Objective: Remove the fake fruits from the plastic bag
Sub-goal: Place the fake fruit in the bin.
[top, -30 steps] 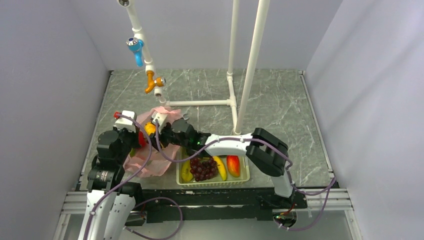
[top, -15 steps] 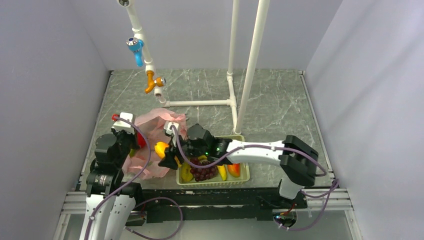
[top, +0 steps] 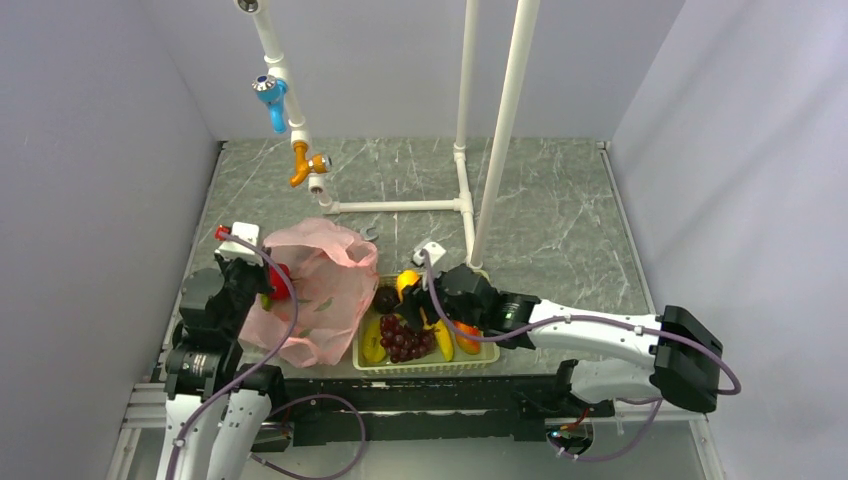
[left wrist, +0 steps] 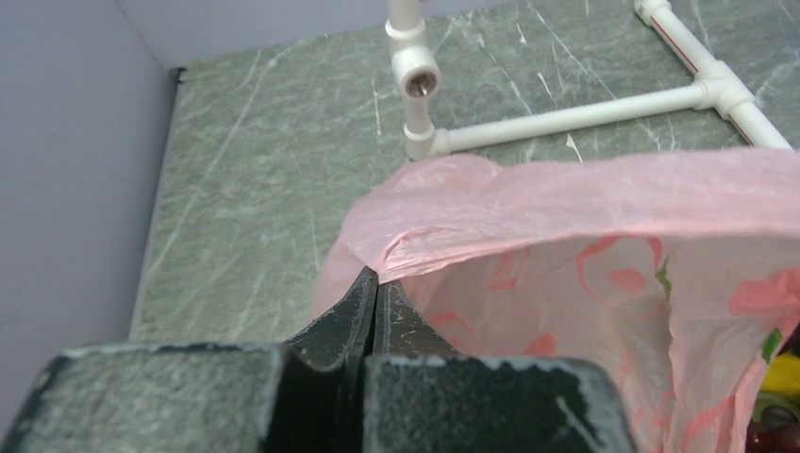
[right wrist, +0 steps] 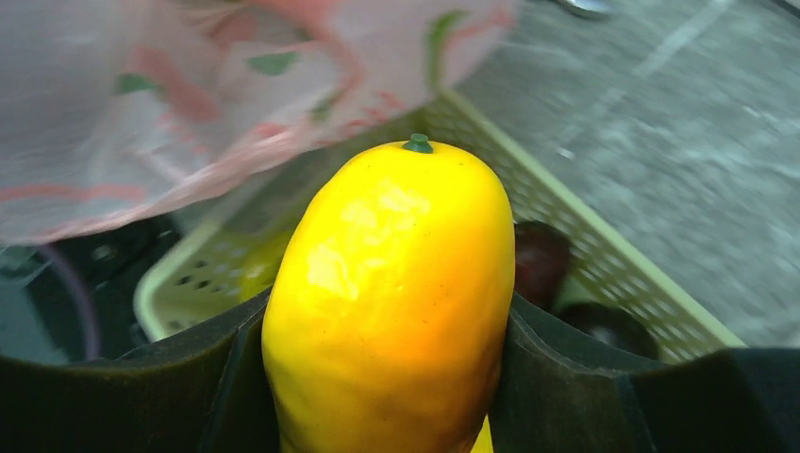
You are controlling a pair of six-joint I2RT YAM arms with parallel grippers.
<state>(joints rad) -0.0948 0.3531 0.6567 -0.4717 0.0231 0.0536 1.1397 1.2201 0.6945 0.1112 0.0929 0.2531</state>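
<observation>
clutching yellow-orange oval [right wrist: 391, 293], right gripper [right wrist: 382, 377]

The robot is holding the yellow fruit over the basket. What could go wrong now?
The right claw grips the shiny yellow fruit just by its sides, so it might slip out early. It hangs near the edge of the basket, so it could hit the rim and roll away. The left claw pinches only a thin edge of the pink bag, which could slide free.

The scene is evenly and softly lit. In the right wrist view the plastic bag [right wrist: 189, 85] and table [right wrist: 660, 113] are blurred
</observation>
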